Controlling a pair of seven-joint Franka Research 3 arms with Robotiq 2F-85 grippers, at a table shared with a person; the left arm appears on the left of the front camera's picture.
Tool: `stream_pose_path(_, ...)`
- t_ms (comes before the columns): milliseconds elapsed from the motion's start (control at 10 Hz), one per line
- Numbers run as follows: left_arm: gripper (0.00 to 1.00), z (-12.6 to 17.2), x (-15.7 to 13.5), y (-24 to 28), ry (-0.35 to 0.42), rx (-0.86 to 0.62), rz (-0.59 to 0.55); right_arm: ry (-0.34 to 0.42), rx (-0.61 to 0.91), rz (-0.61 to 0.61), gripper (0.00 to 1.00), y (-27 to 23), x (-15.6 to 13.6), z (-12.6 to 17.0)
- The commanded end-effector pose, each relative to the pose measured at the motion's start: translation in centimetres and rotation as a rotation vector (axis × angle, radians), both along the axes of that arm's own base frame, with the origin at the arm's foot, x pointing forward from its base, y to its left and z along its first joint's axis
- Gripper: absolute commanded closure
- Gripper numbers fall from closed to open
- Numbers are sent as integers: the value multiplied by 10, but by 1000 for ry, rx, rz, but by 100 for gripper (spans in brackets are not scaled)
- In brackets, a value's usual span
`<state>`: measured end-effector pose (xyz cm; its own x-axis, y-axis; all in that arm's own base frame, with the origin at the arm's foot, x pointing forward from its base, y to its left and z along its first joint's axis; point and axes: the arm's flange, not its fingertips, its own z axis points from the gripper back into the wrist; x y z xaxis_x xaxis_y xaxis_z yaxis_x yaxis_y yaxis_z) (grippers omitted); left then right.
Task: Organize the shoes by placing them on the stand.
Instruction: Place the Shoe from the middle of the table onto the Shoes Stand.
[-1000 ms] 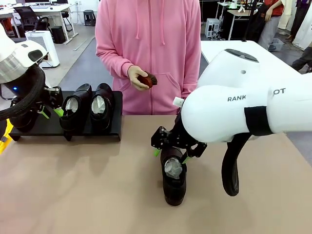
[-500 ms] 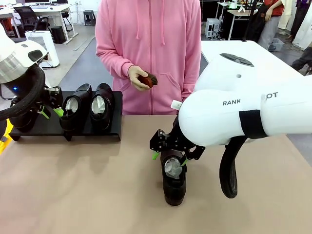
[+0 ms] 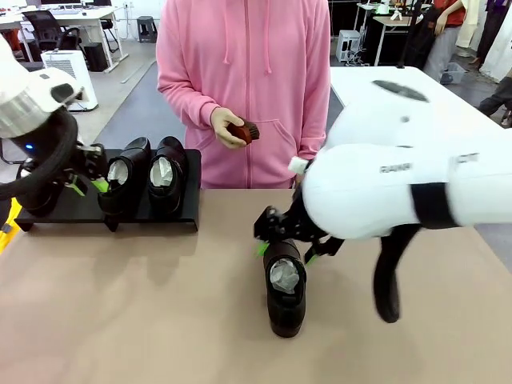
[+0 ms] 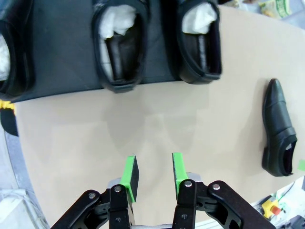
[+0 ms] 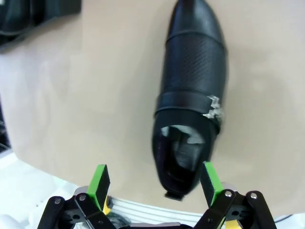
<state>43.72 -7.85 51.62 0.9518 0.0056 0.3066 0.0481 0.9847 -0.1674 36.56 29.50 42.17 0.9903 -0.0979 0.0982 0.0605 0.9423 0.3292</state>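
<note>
A: Right gripper (image 5: 155, 183) first. Jaws?

B: Spread wide, nothing between the pads. It hangs over the heel end of the loose shoe (image 5: 190, 100), one green pad on each side of the opening, no contact that I can see. In the front view that gripper (image 3: 290, 246) sits just above the shoe, mid-table, toe pointing away from the robot.

A: Left gripper (image 4: 153, 174)?

B: Jaws partly closed, a gap between the green pads, holding nothing. It hovers over bare table just off the stand's (image 4: 62, 57) near edge. From the front it (image 3: 90, 184) is beside the left shoe of the pair.

A: Progress?

B: Three shoes sit on the stand in the left wrist view: one cut off at the edge (image 4: 10, 52), two side by side (image 4: 120, 45) (image 4: 200, 40). One left on the table, so I'd call it most of the way done. Grasp, lift, place remain.

A: Arm pose?

B: Right arm reaches across the middle, wrist pointing down. Left arm low by the stand's left end.
</note>
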Motion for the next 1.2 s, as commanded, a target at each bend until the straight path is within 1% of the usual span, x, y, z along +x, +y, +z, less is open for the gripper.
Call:
stream_pose_path(0, 59, -25, -8, -63, -13, 5, -51, -61, -55, -140, 0, -57, -10, 39)
stream_pose_path(100, 59, -38, -17, -94, -15, -50, 23, -85, -56, -265, 0, -93, -3, 52)
stream_pose_path(200, 59, -45, -25, -115, -22, -94, 78, -93, -61, -363, 0, -121, 4, 57)
stream_pose_path(300, 59, -49, -31, -129, -30, -125, 158, -109, -87, -474, 0, -142, 7, 60)
stream_pose_path(400, 59, -58, -36, -145, -32, -165, 221, -99, -132, -641, 0, -161, 14, 59)
stream_pose_path(500, 59, -76, -36, -168, -5, -200, 219, -111, -41, -359, 0, -137, 7, 64)
stream_pose_path(600, 59, -88, -36, -189, 52, -201, 172, -111, -41, -359, 0, -137, 7, 64)
stream_pose_path(800, 59, -91, -32, -216, 62, -161, 94, -111, -41, -359, 0, -137, 7, 64)
stream_pose_path(900, 59, -97, -35, -230, 101, -159, 54, -111, -41, -359, 0, -137, 7, 64)
stream_pose_path(1000, 59, -101, -38, -242, 124, -155, 7, -111, -41, -359, 0, -137, 7, 64)
stream_pose_path(1100, 59, -102, -44, -253, 119, -149, -33, -111, -41, -359, 0, -137, 7, 64)
